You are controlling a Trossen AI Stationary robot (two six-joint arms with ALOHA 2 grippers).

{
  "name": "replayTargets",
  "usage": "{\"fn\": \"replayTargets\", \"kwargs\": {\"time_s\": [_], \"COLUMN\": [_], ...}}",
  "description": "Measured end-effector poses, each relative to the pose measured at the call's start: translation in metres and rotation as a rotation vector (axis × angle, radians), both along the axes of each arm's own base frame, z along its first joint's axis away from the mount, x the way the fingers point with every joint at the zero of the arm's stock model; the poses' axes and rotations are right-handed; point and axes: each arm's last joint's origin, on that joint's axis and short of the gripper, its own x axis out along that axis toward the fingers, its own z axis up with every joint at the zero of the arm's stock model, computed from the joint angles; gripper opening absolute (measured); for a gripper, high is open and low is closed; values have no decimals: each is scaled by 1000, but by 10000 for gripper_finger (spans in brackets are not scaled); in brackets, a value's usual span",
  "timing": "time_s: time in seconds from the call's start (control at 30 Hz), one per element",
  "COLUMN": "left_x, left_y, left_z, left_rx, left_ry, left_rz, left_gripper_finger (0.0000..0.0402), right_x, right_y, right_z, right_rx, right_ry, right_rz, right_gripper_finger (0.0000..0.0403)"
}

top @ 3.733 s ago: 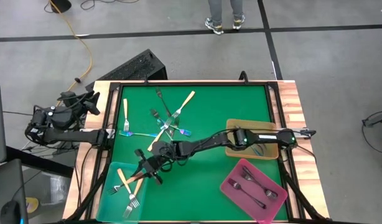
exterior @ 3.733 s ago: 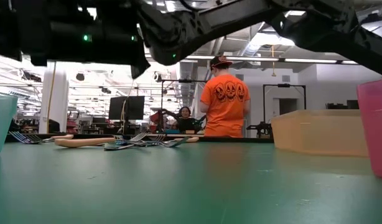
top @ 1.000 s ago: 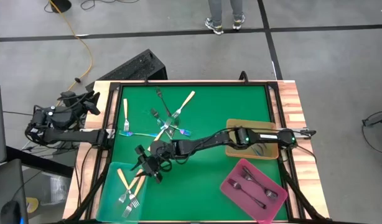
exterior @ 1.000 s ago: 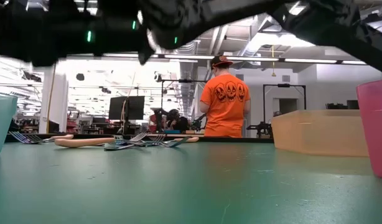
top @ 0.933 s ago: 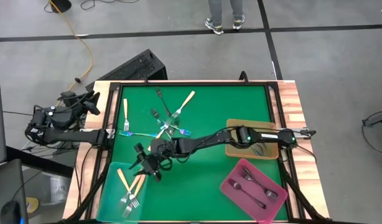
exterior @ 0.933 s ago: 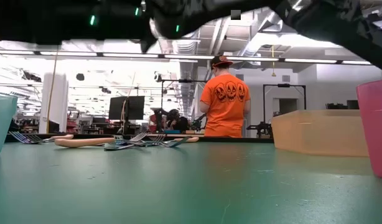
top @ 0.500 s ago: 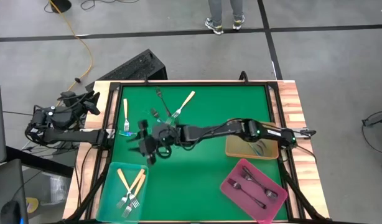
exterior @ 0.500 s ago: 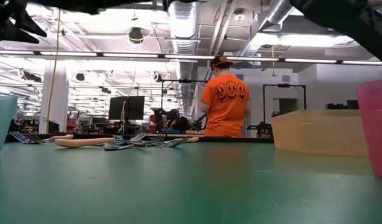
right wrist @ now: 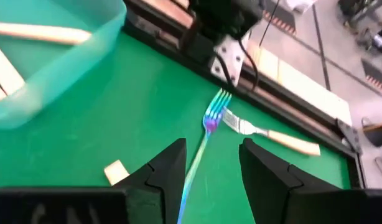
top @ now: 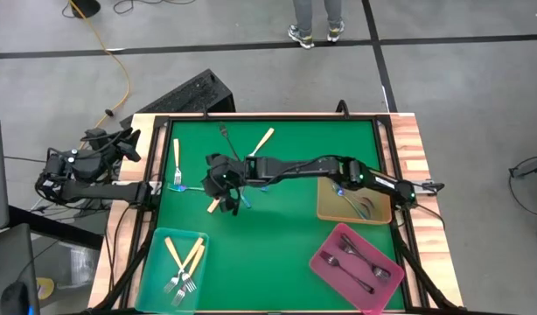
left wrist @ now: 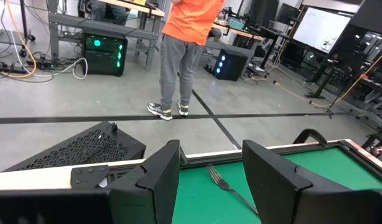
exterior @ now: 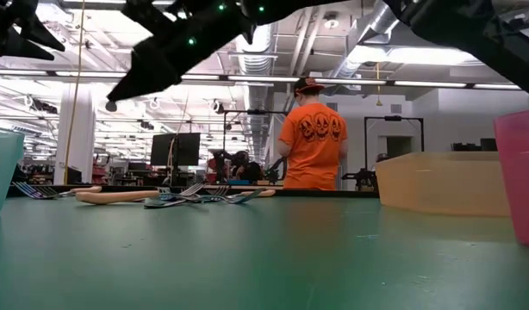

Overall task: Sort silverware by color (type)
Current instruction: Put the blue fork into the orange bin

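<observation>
Loose forks lie flat on the green mat at its far left: a cream-handled fork (top: 175, 160), a dark fork (top: 226, 136), another cream-handled fork (top: 262, 140) and an iridescent fork (top: 186, 187). My right gripper (top: 215, 180) hangs open above this group, with nothing between its fingers. In the right wrist view the iridescent fork (right wrist: 200, 149) runs between the open fingers (right wrist: 166, 171), and a cream-handled fork (right wrist: 269, 133) lies beyond it. My left gripper (left wrist: 209, 180) waits open off the table's left side, with the dark fork (left wrist: 230, 186) ahead of it.
A teal tray (top: 163, 280) at the near left holds cream-handled forks. A tan tray (top: 328, 210) at the right holds iridescent forks, and a pink tray (top: 325, 262) at the near right holds dark ones. A person in an orange shirt (exterior: 310, 142) stands beyond the table.
My right gripper has gone from over the teal tray's far edge toward the table's far edge, rising and tipping further down. It now hangs over the loose forks, and its fingers have opened. The forks in the teal tray lie still.
</observation>
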Motion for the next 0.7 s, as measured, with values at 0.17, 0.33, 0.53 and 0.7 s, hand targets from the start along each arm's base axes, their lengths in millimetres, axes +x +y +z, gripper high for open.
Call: {"fn": "replayTargets", "kwargs": {"time_s": [0.17, 0.33, 0.53, 0.7], "left_x": [0, 0, 0, 0], "left_y": [0, 0, 0, 0], "left_z": [0, 0, 0, 0], "left_rx": [0, 0, 0, 0], "left_ry": [0, 0, 0, -1], "left_rz": [0, 0, 0, 0], "left_gripper_finger": [158, 158, 158, 158], "right_x": [-2, -6, -14, -23], "right_y": [-10, -28, -47, -57], "right_z": [-3, -18, -48, -74], "right_rx": [91, 289, 414, 436], "right_ry": [33, 88, 177, 255], "right_rz": [-74, -267, -503, -573], "right_gripper_finger": [170, 170, 170, 170]}}
